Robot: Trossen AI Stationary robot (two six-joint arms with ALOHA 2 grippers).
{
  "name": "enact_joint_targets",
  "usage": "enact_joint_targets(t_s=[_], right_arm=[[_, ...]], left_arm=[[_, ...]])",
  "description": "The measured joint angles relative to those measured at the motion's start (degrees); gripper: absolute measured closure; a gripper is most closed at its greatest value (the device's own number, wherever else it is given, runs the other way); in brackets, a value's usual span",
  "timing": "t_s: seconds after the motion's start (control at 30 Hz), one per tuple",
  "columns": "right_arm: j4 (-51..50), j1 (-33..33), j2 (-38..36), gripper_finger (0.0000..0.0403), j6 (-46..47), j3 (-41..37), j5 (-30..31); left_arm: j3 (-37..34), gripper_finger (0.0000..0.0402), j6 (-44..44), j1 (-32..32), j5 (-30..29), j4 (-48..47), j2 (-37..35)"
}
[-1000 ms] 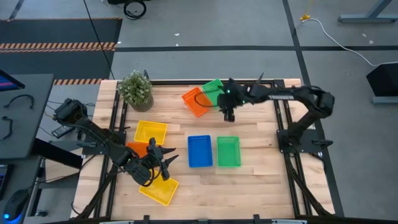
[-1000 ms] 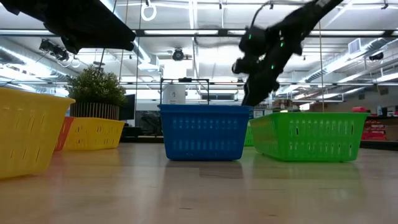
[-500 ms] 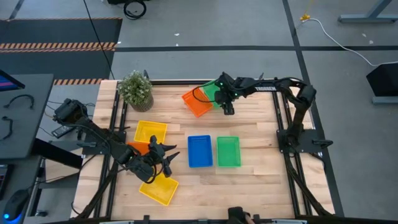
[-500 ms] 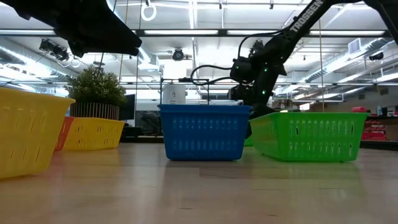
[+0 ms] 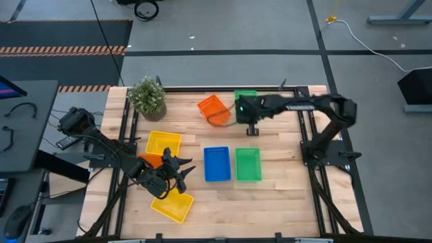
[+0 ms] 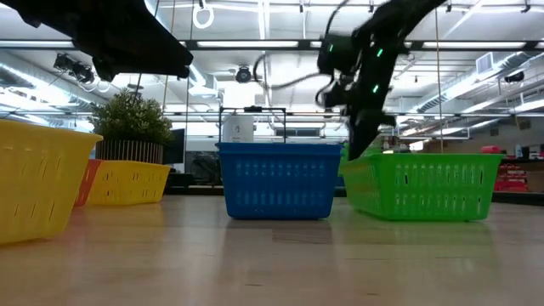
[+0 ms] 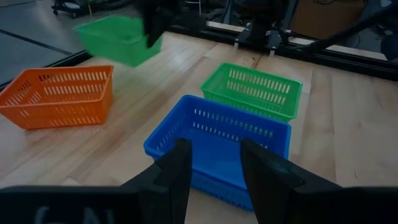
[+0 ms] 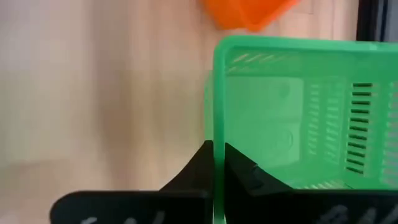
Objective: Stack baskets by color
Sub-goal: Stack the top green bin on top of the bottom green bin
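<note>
Right gripper [image 8: 217, 163] clenched on a green basket's [image 8: 292, 118] rim, lifting it at the far edge

Nearest, the left gripper [image 5: 172, 174] waited part-open over a yellow basket [image 5: 173, 206]; mid-table sat the blue basket [image 5: 217, 164] beside the other green basket [image 5: 248, 164], where the lifted one probably needed carrying and nesting; an orange basket [image 5: 213, 109] lay just beside the lifted one

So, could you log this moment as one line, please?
right gripper: shut on green basket rim, lifted | left gripper: open over yellow basket
</note>
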Motion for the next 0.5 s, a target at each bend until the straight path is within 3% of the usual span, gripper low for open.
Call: enact_joint_targets(t_s=[0.13, 0.27, 0.5], right_arm=[[-6.21, 11.6, -6.61, 0.0395, 9.59, -0.04, 6.15], [-8.5, 25.26, -10.41, 0.0394, 21.69, -0.03, 7.08], [-6.33, 44.79, -6.8, 0.0396, 41.47, 0.5, 4.59]], left_arm=[[0.0, 0.026, 0.03, 0.01, 0.3, -0.08, 0.0], [0.0, 0.026, 0.03, 0.01, 0.3, -0.28, 0.02], [0.0, 0.026, 0.06, 0.01, 0.28, -0.27, 0.0]])
